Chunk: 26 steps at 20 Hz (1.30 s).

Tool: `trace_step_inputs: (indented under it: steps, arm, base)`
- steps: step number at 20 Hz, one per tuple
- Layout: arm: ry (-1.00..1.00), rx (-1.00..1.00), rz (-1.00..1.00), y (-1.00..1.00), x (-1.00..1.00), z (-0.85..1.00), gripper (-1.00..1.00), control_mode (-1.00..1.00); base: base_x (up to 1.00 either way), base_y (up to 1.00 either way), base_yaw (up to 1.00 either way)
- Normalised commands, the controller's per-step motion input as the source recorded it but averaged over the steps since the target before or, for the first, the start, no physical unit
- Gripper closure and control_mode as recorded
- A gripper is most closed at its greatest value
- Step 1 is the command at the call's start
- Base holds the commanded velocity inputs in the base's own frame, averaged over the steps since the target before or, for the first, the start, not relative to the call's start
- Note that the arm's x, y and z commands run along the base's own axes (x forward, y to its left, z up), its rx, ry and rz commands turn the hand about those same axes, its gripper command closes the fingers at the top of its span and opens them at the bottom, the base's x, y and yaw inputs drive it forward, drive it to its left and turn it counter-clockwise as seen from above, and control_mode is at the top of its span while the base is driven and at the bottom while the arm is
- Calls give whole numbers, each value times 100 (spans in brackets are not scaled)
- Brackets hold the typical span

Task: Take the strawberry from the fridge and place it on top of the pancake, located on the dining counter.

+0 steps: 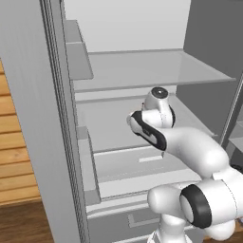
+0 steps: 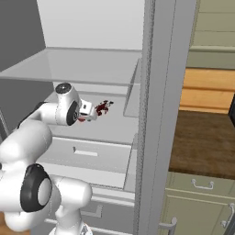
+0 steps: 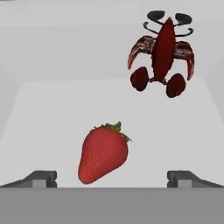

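The fridge (image 1: pixel 142 71) stands open, and my arm reaches onto a white middle shelf. On that shelf lies the strawberry (image 3: pixel 103 153), red with a green cap, its tip pointing toward me. My gripper (image 3: pixel 112 178) is open, its two dark fingertips (image 3: pixel 41 177) spread wide to either side of the berry's near end without touching it. In the right base view the gripper (image 2: pixel 93 111) hovers just above the shelf, with a bit of the strawberry (image 2: pixel 81 120) red beneath the hand. The pancake is out of view.
A dark red lobster (image 3: pixel 162 54) lies on the same shelf just beyond the strawberry and to its right, also seen as the lobster (image 2: pixel 104 107) ahead of the hand. A clear shelf (image 2: pixel 69 64) spans overhead. The fridge door edge (image 2: pixel 156 114) stands close on the right, with a dark brown countertop (image 2: pixel 202 142) beyond it.
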Motion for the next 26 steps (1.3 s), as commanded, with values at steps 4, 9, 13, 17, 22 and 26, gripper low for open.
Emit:
trace_step_inputs:
  steps: [4, 9, 13, 17, 22, 26]
  arm:
    - [0, 0, 0, 0, 20, -24, -100, -100]
    - [0, 0, 0, 0, 24, 0, -100, -100]
    - [1, 0, 0, 1, 22, 0, -100, -100]
    - [0, 0, 0, 0, 4, -8, -100, -100]
    - [2, 0, 0, 0, 0, -26, -100, -100]
    - [1, 0, 0, 0, -1, -17, -100, -100]
  base:
    - [0, 0, 0]
    - [0, 0, 0]
    - [0, 0, 0]
    - [0, 0, 0]
    - [0, 0, 0]
    - [0, 0, 0]
